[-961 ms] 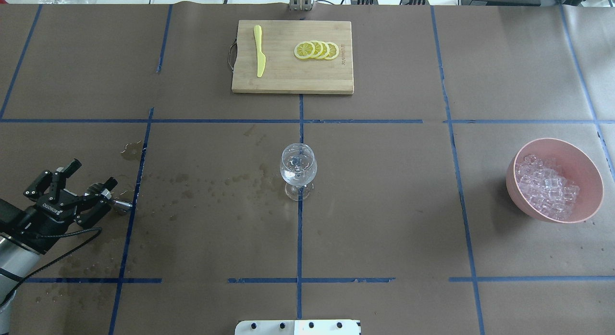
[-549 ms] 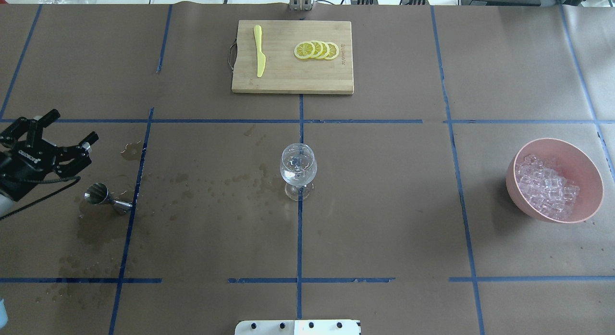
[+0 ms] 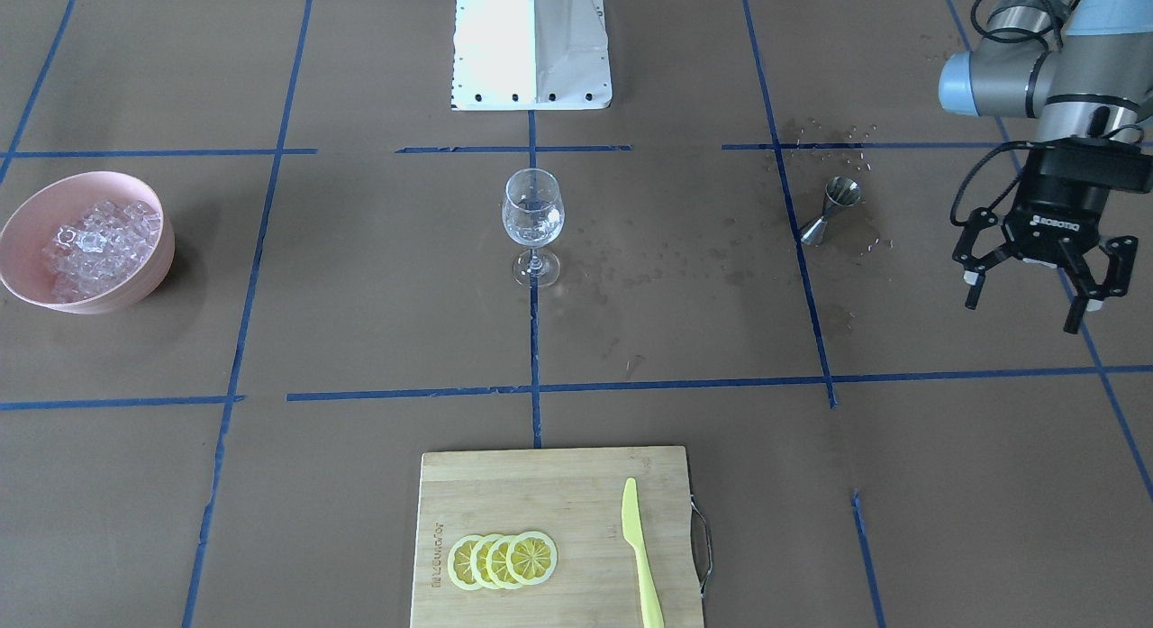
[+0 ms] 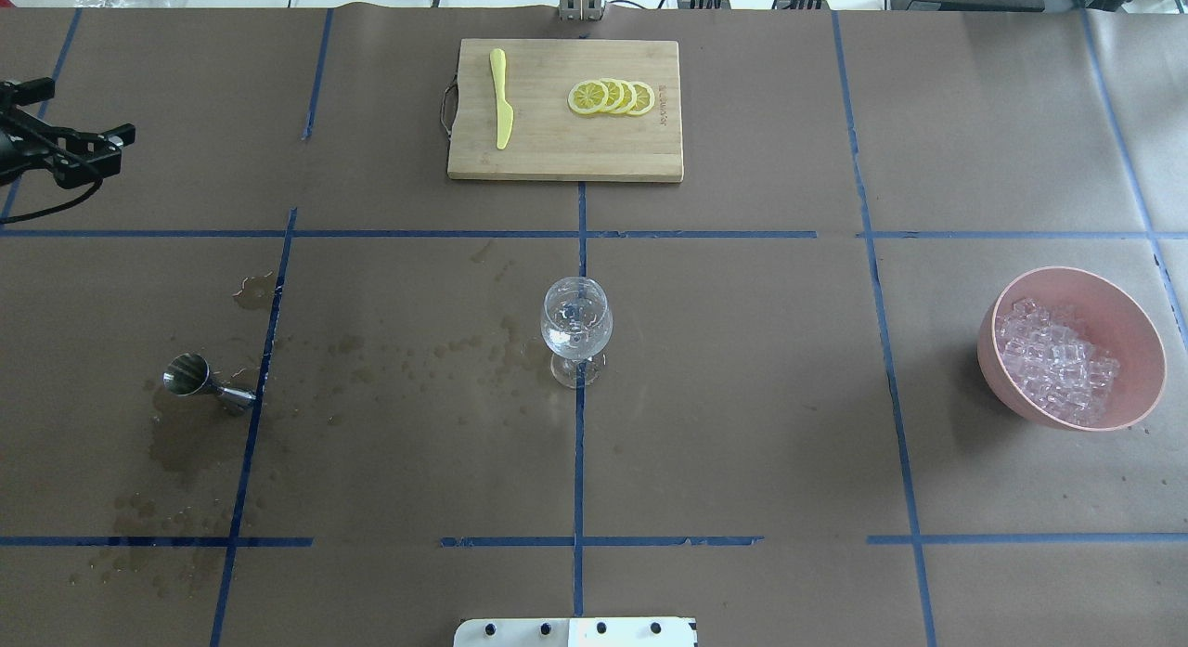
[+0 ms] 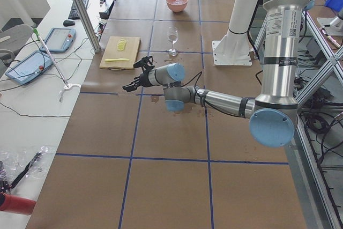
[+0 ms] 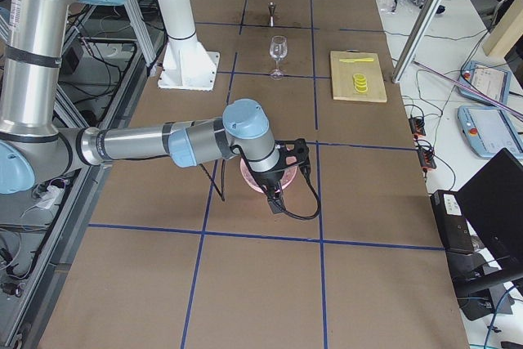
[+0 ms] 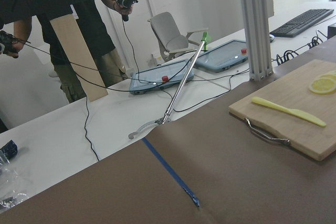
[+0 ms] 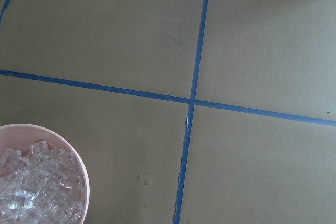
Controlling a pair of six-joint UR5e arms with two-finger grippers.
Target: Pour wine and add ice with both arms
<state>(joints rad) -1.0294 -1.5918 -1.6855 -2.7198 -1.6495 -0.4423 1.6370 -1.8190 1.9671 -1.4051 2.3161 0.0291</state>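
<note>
The left gripper (image 3: 1025, 308) hangs with jaws spread and empty, apart from the standing jigger (image 3: 830, 212), pouring seemingly done; the right gripper (image 6: 282, 181) hangs near the ice (image 3: 95, 245), its jaws open.

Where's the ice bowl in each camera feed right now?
Front-facing: ice bowl, left edge.
Overhead: right side.
Exterior left: top centre, far end.
Exterior right: centre, partly hidden.
Left wrist: not in view.
Right wrist: bottom-left corner.
Landmark: cutting board, seen everywhere except the right wrist.
</note>
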